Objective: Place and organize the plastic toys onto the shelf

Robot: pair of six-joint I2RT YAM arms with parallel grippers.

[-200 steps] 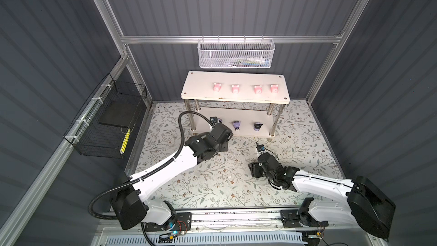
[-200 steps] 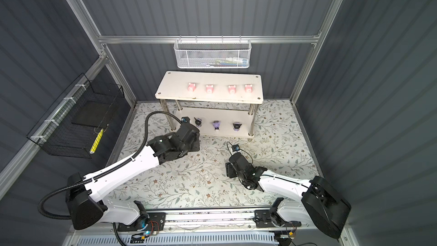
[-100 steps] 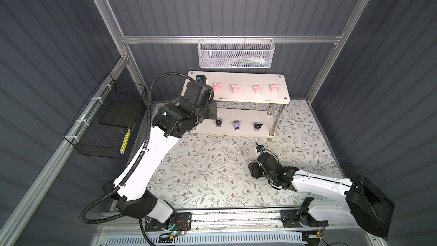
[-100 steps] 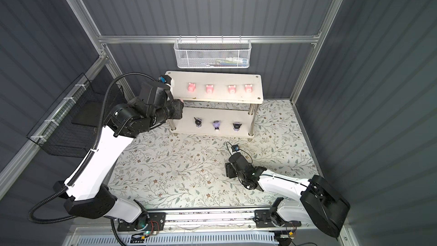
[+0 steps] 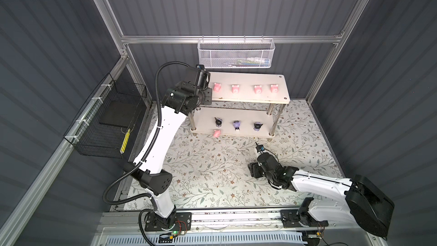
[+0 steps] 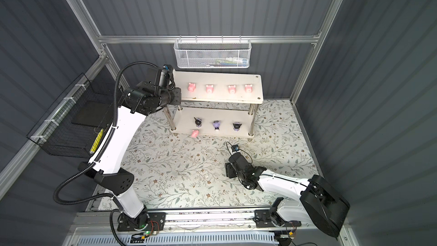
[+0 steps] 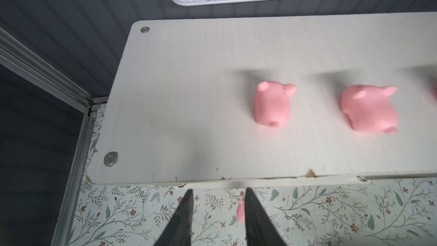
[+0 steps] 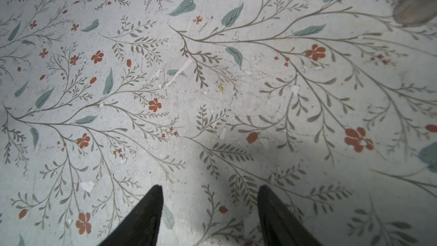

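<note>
**A:** Biggest thing first: the floral-patterned counter (image 5: 212,173) carries the white two-tier board shelf on shiny metal legs (image 5: 248,79), far centre.

**B:** And the left gripper (image 7: 218,190) hovers at the top tier's left end, jaws apart with nothing between them. The right gripper (image 8: 210,186) sits low over the counter, near right, jaws apart too, and empty.

**A:** Toys! Four rounded matte-pink plastic pigs (image 5: 235,88) sit in a row on the top tier. Three lavender figurines, the outer two with black heads (image 5: 236,124), are lined up on the lower one.

**B:** The odd one out, a fifth pink pig (image 5: 216,133), is down by the lower tier's near edge, left of centre. It's blurred, so I can't tell whether it rests on the board's lip or on the counter.

**A:** That's the step, I'd say: fetch it for the bare left end of the top tier.

**B:** It has smooth, bulging flanks, so I'd pinch across the widest part of the body, not the little ears. Do it gently, because a slick round thing can squirt out. Then lift clear of the top board's chipped near edge before moving in. Set it down tail nearward, matching the row's spacing.
</note>
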